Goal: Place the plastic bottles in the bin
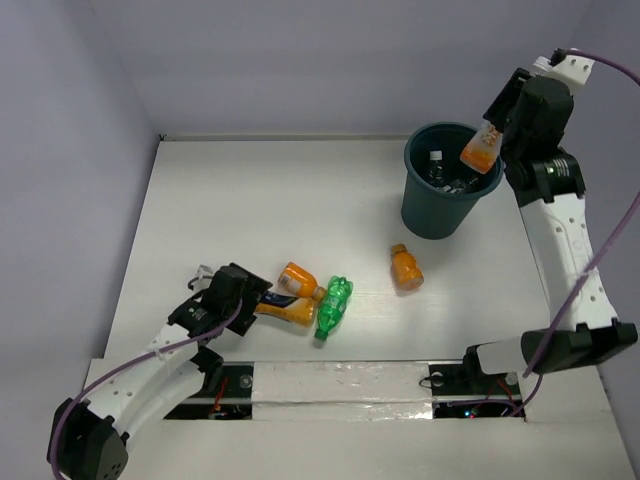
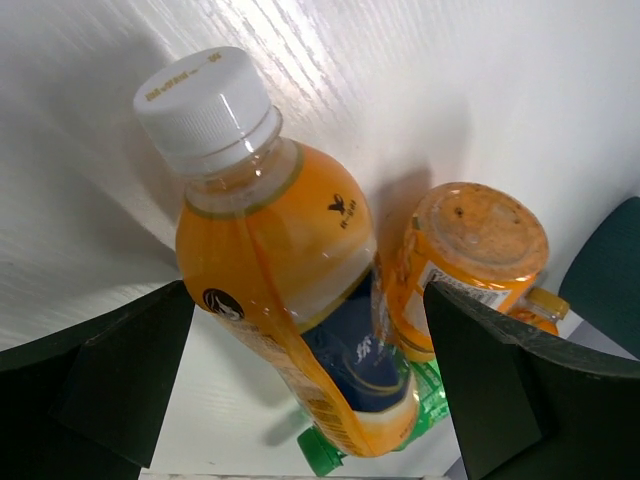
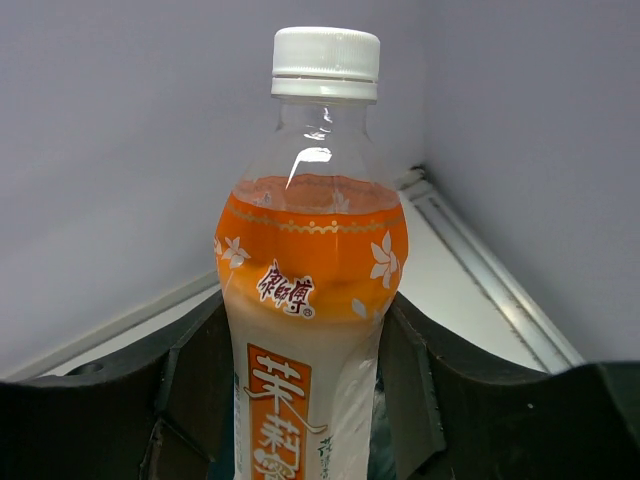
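The bin's (image 1: 440, 215) dark wall hides most of what is inside; only a white-capped bottle (image 1: 436, 157) shows. Over the bin's right rim the right gripper (image 1: 497, 132) is clenched on an orange bottle (image 1: 480, 152), whose base is cut off in the wrist view. Well left of the bin, the left gripper (image 1: 250, 297) is released, its jaws spread either side of a blue-labelled bottle (image 2: 290, 300). A stubby bottle (image 2: 470, 255) and a green bottle (image 1: 333, 303) lie against that one.
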